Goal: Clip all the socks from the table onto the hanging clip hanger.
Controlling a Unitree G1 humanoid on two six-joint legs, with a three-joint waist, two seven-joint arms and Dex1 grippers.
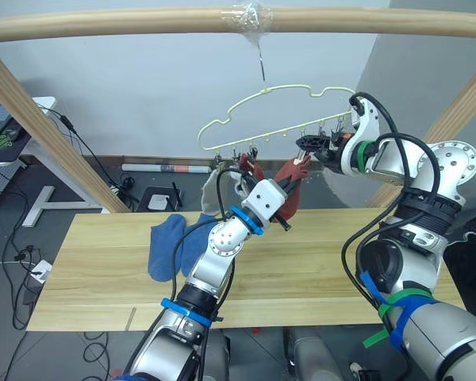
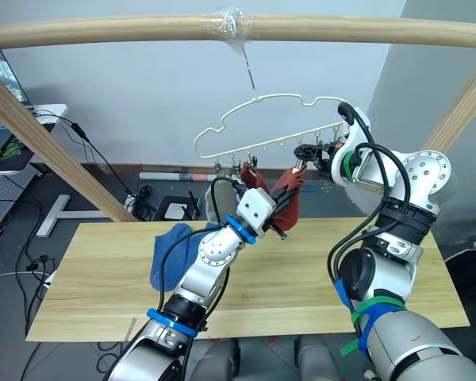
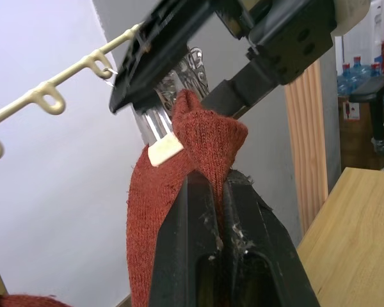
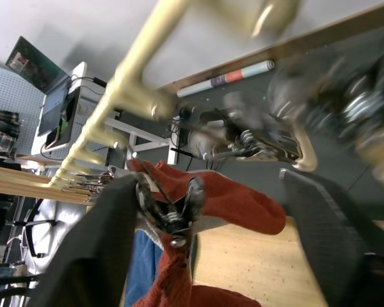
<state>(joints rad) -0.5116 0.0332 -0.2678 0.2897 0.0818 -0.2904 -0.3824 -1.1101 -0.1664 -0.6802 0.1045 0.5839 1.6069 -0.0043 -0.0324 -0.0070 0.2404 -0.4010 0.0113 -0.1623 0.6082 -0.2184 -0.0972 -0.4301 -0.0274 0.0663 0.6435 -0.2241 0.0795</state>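
My left gripper point(image 3: 217, 192) is clamped on the rust sock point(image 3: 179, 211), lifting its cuff to a silver clip point(image 3: 155, 121) at frame centre. My right gripper point(image 1: 311, 145) pinches that clip open, steadying the clip hanger point(image 1: 222, 123). Blue socks point(image 1: 168, 242) wait on the table point(image 1: 317, 262).

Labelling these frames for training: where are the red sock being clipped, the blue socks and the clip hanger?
red sock point(image 3: 208, 137): left wrist view, bunched top edge.
blue socks point(image 1: 165, 242): left eye view, middle of the pile.
clip hanger point(image 1: 222, 121): left eye view, upper wire.

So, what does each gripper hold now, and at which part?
Left gripper pinches the rust red sock at its top edge. Right gripper squeezes a silver clip.
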